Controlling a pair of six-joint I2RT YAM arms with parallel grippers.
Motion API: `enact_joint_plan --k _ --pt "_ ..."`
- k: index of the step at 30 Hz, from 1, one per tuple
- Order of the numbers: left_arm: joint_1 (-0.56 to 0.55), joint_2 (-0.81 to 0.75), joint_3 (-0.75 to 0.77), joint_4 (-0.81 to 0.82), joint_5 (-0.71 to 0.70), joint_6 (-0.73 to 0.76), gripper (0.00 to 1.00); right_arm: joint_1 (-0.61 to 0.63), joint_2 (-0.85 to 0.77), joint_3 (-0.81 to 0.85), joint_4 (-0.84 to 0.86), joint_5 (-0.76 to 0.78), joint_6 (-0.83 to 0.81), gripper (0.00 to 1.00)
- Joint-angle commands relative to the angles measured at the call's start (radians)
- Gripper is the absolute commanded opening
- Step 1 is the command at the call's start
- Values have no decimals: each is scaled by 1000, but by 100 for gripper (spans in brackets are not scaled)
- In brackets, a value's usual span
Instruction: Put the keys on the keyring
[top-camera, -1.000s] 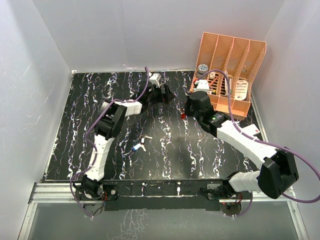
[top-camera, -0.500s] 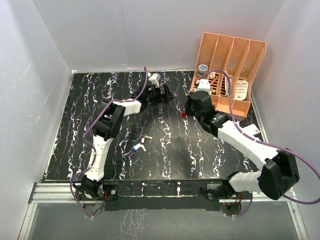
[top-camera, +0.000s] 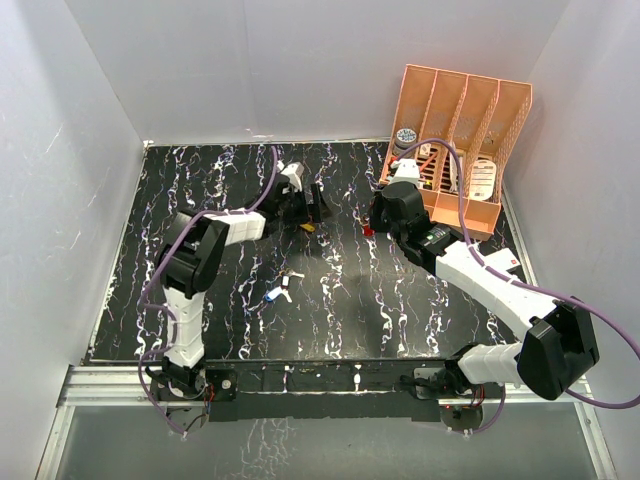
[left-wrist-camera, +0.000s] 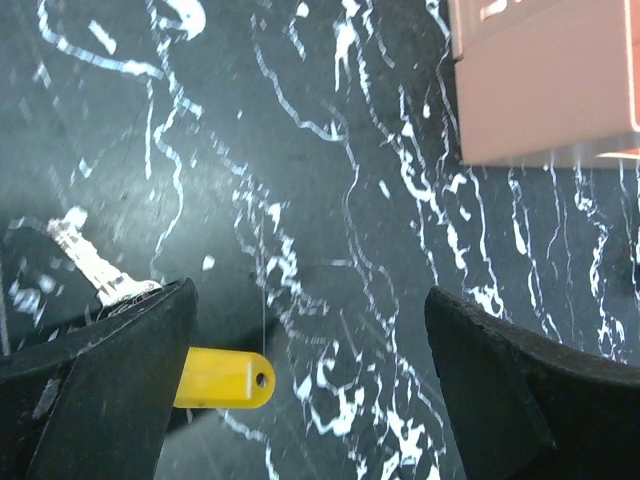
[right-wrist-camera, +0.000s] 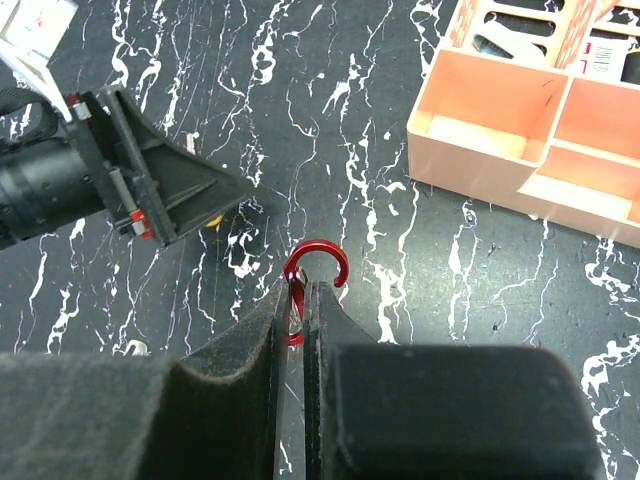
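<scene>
My right gripper (top-camera: 371, 226) is shut on the keyring (right-wrist-camera: 314, 268), a red wire loop with an open hook that sticks out past the fingertips well above the table; it also shows in the top view (top-camera: 368, 231). My left gripper (top-camera: 312, 207) faces it from the left with jaws wide open (left-wrist-camera: 310, 330). A yellow-headed key (left-wrist-camera: 222, 378) lies against its left finger (left-wrist-camera: 100, 390), with the silver blade (left-wrist-camera: 88, 262) pointing away; it shows as a yellow spot in the top view (top-camera: 308, 227). More keys (top-camera: 281, 286), one blue-headed (top-camera: 272, 295), lie on the table nearer the bases.
A salmon-pink desk organizer (top-camera: 455, 150) stands at the back right, close behind the right gripper, and shows in both wrist views (right-wrist-camera: 520, 140) (left-wrist-camera: 540, 80). The black marbled table (top-camera: 340, 300) has white walls on three sides. The left gripper (right-wrist-camera: 170, 195) shows in the right wrist view.
The left arm has swung left and its gripper has pulled back toward the near side. The yellow key now shows beside it. The right gripper has held still with the keyring.
</scene>
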Motion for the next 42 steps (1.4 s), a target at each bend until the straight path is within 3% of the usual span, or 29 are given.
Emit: enact_joint_plan --k 1,15,19,33,42 --pt "16 -124 -67 -116 -49 13 95 -4 -43 -4 48 -2 -6 0" --pt "42 -387 -107 -133 -150 42 94 -4 -48 -1 50 -17 -1 0" --pt "42 -382 -97 -203 -178 62 91 -4 -43 -1 51 -21 -1 0" --pt "31 -349 -181 -225 -340 84 71 -4 -34 0 55 -26 0 0" --pt "14 -286 -180 -219 -359 91 67 -4 -28 -1 60 -25 -3 0"
